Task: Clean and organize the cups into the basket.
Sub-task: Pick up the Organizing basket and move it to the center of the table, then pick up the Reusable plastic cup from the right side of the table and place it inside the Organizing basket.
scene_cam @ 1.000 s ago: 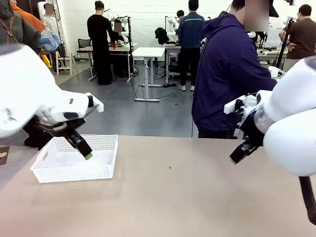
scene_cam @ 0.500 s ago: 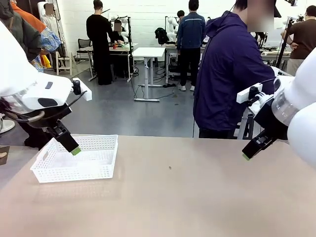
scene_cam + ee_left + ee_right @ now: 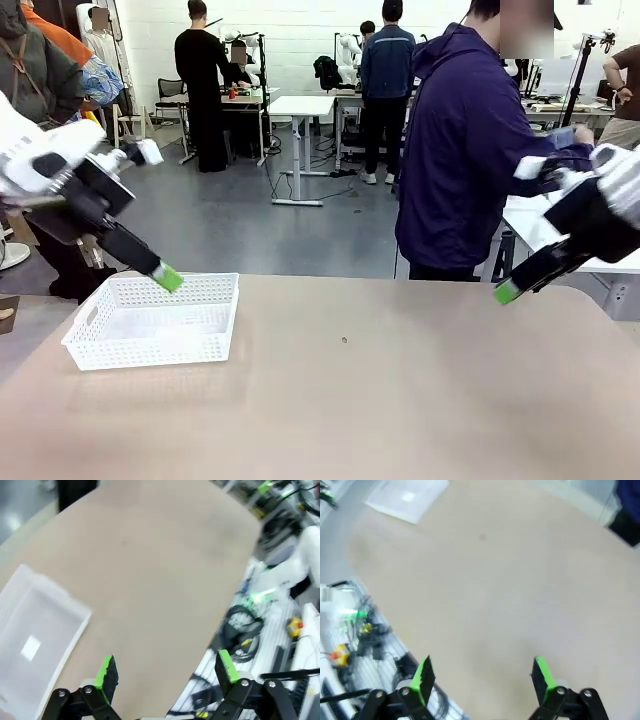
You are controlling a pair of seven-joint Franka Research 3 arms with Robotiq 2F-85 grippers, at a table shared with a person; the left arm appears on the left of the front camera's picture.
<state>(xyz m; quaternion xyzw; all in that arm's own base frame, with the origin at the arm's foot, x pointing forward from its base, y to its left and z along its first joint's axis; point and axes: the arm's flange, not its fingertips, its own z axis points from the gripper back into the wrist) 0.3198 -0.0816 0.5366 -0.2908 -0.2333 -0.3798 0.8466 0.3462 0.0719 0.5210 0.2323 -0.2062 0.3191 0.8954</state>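
Note:
The white perforated basket (image 3: 150,350) sits on the left part of the table and holds nothing. My left gripper (image 3: 165,277) hangs high above the table, and in the left wrist view it (image 3: 165,670) stands open with nothing between the green pads, the basket (image 3: 82,612) blurred at the left. My right gripper (image 3: 507,292) hovers over the right part of the table. It (image 3: 482,675) is open and holds nothing, high over bare tabletop, with the basket (image 3: 395,511) far off at the top. The cups are out of view.
A person in a dark blue jacket (image 3: 460,150) stands at the far side of the tan table (image 3: 350,400), right of the middle. Cables and gear (image 3: 250,630) lie below the table's near edge.
Both arms have lifted and drawn outward. The left gripper rose higher above the table. The right gripper moved a little to the right.

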